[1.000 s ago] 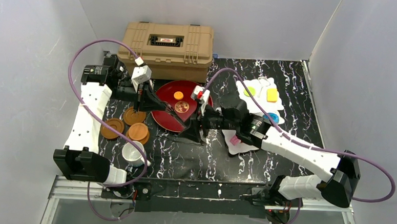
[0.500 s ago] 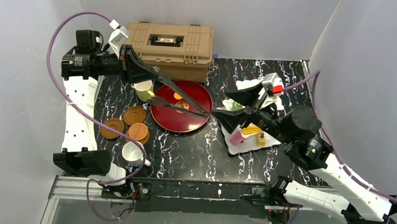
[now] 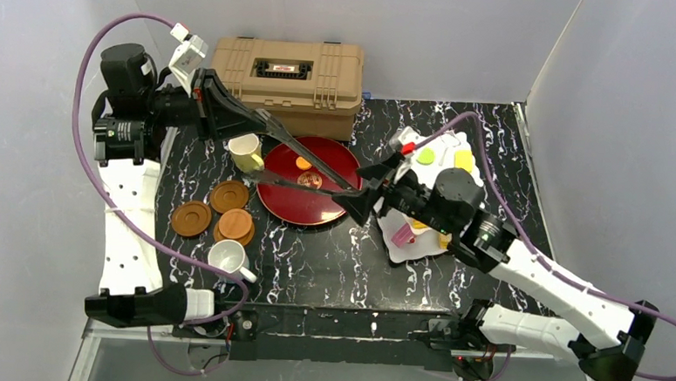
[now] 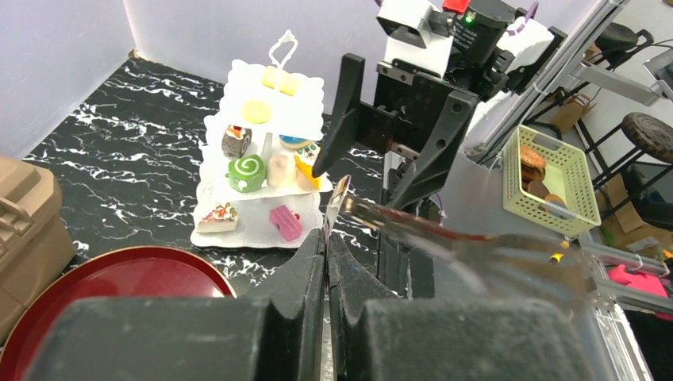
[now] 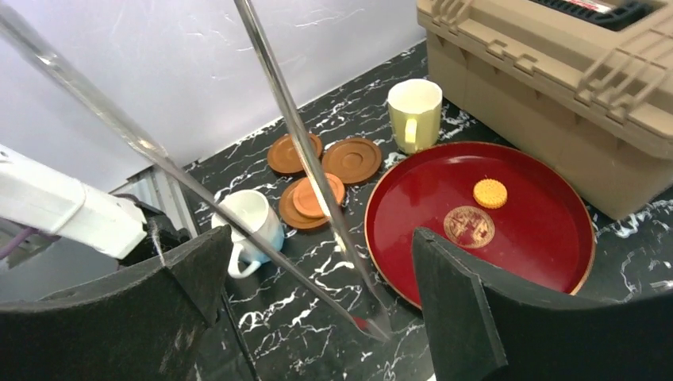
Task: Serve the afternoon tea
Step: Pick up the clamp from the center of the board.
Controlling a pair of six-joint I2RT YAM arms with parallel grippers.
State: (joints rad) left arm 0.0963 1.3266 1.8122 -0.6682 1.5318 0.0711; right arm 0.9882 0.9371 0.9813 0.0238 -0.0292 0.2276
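Top view. The left gripper [image 3: 264, 124] is hanging raised at 10 o'clock of the table, clenched on one arm of metal tongs [image 3: 289, 142]. The tongs are reaching across the red tray [image 3: 286, 201] toward 3 o'clock. The right gripper [image 3: 356, 193] is standing released, jaws spread either side of the tongs' joined end, just off the tray's 3 o'clock rim. The white stand [image 3: 412, 252] is sitting at 3 o'clock of the table, partly hidden by the right arm, with toy cakes [image 3: 402, 236] lying on its tiers. The pale-yellow mug [image 3: 246, 152] is standing at the tray's 10 o'clock and the white mug [image 3: 226, 256] at 8. The saucers [image 3: 191, 218] are lying between the mugs. The tan case [image 3: 284, 72] is sitting at 12.

Left wrist. The fingers [image 4: 305, 270] are pressing together. The free tongs arm [image 4: 413, 230] is running off toward 4 o'clock, blurred. The stand [image 4: 250, 230] is showing at 11 o'clock, all three tiers carrying cakes. The right gripper [image 4: 357, 186] is hanging open at 1 o'clock.

Right wrist. Both tongs arms [image 5: 309, 159] are converging between the parted fingers [image 5: 468, 317]; I cannot tell whether they are touching. The tray [image 5: 555, 262] is holding one biscuit [image 5: 490, 193]. The pale-yellow mug [image 5: 414, 115] is standing at 12 and the white mug [image 5: 250, 222] at 9.
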